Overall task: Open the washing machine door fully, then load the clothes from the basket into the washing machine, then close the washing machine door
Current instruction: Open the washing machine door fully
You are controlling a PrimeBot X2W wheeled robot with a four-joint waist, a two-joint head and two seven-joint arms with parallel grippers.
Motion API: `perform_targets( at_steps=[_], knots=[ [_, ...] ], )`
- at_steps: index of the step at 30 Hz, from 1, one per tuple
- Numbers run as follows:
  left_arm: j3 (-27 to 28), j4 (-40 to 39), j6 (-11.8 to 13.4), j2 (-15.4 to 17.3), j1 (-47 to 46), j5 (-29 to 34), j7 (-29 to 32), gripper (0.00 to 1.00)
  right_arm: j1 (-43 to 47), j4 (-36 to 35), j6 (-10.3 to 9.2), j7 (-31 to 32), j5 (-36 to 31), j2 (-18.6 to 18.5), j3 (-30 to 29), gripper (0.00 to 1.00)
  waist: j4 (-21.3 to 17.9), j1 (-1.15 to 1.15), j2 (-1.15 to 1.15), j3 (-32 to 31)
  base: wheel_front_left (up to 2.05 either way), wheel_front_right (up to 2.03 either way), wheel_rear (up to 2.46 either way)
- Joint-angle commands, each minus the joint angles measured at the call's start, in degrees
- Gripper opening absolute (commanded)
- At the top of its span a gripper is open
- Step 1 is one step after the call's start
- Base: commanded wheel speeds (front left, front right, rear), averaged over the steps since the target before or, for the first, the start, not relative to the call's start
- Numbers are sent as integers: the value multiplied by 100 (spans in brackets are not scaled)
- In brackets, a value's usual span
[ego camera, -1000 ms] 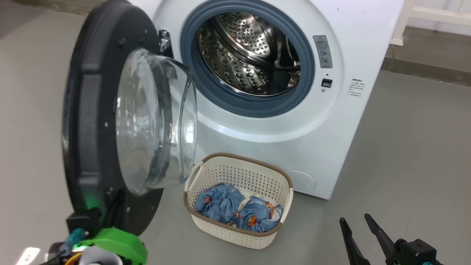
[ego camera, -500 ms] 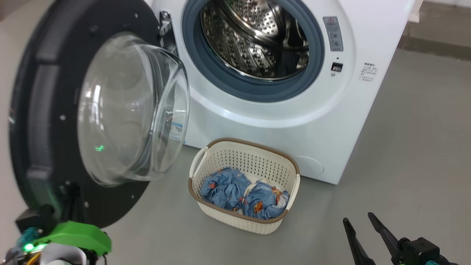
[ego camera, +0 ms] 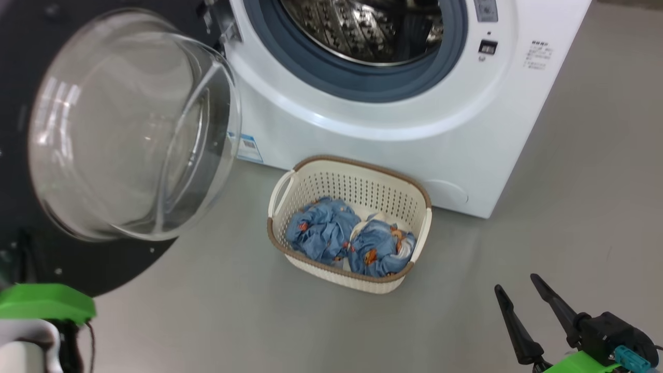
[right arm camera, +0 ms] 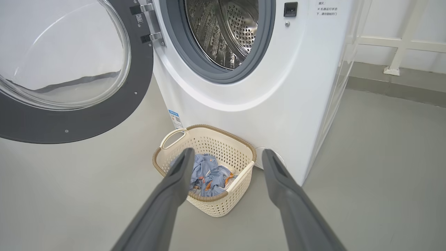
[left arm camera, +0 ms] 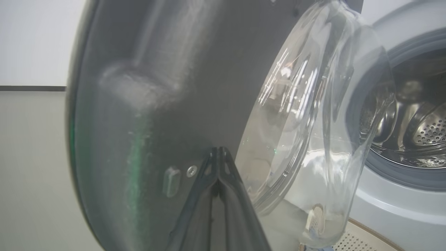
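The robot's left hand (left arm camera: 217, 150) is clenched, its two dark fingers pressed together into a single point that rises close against the inner face of the washing machine door (left arm camera: 139, 104). Whether the tips touch the black ring cannot be told. In the head view a green part of that arm's wrist sits at the lower left, below the door.

The right hand (ego camera: 515, 282) hangs low at the lower right, released and empty. Its fingers are spread and point up and slightly left over the grey floor (ego camera: 580, 207), well apart from everything else. In the right wrist view they frame the basket (ego camera: 362, 165) between them.

The door stands swung wide open to the left of the washing machine (ego camera: 373, 140), with its clear glass bowl bulging outward. The steel drum (right arm camera: 223, 31) is open to view inside its grey gasket.

The basket sits on the floor just in front of the machine, below the opening and to the right of the door. The clothes (ego camera: 352, 238) lie in it as two blue bundles, side by side.
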Motion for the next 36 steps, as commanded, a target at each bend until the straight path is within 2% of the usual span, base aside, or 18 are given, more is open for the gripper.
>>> perform_targets(
  at_steps=[1, 10, 23, 36],
  knots=[
    [325, -107, 57, 384, -295, -22, -37, 0, -180, -155, 10, -69, 41, -121, 155, 100, 6, 0, 0, 224, 0, 0, 0],
    [760, 256, -39, 677, -868, 78, -37, 0, -368, -288, 10, -57, 44, -460, 228, 100, 26, 0, 0, 789, 0, 0, 0],
    [1242, 592, -66, 815, -1303, 217, -37, 0, -437, -561, 10, 99, 75, -816, 132, 100, -1, 0, 0, 1174, 0, 0, 0],
    [1683, 883, -267, 862, -1531, 411, -37, 0, -404, -691, 10, 176, 69, -864, 37, 100, 3, 0, 0, 1225, 0, 0, 0]
  ],
)
